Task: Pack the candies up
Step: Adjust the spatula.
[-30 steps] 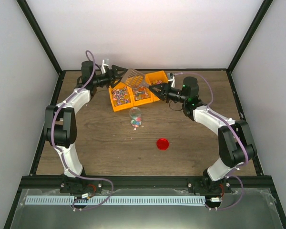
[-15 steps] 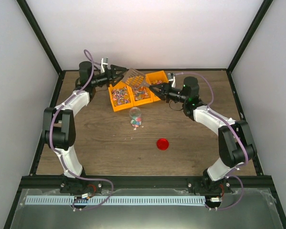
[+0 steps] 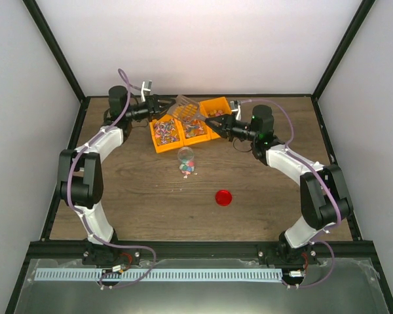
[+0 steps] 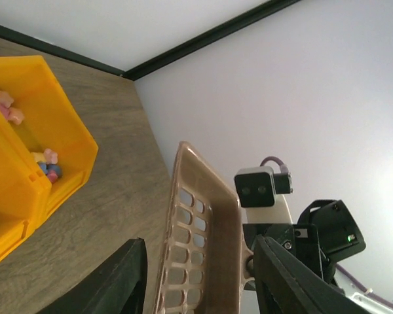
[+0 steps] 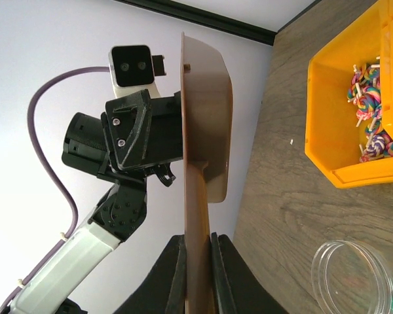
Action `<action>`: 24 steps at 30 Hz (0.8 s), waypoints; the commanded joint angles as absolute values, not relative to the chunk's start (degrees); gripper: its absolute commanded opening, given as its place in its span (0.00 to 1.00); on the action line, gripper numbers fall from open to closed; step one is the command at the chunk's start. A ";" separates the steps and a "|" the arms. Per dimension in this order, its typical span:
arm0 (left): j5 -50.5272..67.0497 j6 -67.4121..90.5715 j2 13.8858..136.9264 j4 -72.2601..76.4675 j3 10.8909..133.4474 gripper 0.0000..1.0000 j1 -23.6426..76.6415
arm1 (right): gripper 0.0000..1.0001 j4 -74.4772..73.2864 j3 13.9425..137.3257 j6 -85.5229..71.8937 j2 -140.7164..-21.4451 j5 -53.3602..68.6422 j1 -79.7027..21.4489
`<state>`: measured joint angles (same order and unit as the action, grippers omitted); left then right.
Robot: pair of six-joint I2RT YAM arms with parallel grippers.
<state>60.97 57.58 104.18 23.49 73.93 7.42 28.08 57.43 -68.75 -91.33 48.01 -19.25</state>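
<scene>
The left gripper has its fingers on each side of the scoop; I cannot tell if they pinch it. The candies lie in the yellow bins nearby. The right gripper squeezes the handle and should hold steady, no tugging.

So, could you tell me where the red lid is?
Top view: the red lid lies right of centre, apart from the clear jar, toward the near edge.

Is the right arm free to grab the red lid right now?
Probably not: the right gripper is shut on the spatula handle, though the red lid itself lies uncovered with nothing around it.
</scene>
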 commanded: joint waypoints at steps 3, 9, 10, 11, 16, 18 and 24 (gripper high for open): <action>63.26 57.34 106.24 24.87 76.38 0.41 8.59 | 0.01 26.21 60.51 -65.79 -91.16 49.04 -19.01; 63.60 56.45 106.20 24.61 76.31 0.12 8.70 | 0.01 25.93 60.21 -65.68 -91.04 48.90 -19.03; 63.47 56.54 106.24 24.61 76.36 0.05 8.70 | 0.01 25.92 60.21 -65.59 -91.03 48.95 -19.06; 63.53 56.78 106.22 24.75 76.37 0.04 8.70 | 0.01 25.88 60.21 -65.57 -91.05 49.00 -19.05; 67.17 62.48 108.19 34.69 76.29 0.04 8.59 | 0.27 25.58 60.20 -64.85 -90.85 49.75 -18.86; 69.65 65.19 110.18 40.18 77.31 0.04 8.16 | 0.31 25.23 60.49 -64.48 -90.59 50.61 -18.36; 75.65 77.71 116.47 57.89 81.70 0.04 7.18 | 0.51 18.89 62.98 -59.51 -89.87 54.68 -16.31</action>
<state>68.97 67.61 113.97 41.01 78.41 8.03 24.29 59.35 -64.14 -91.11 51.55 -18.04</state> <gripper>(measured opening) 0.041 0.456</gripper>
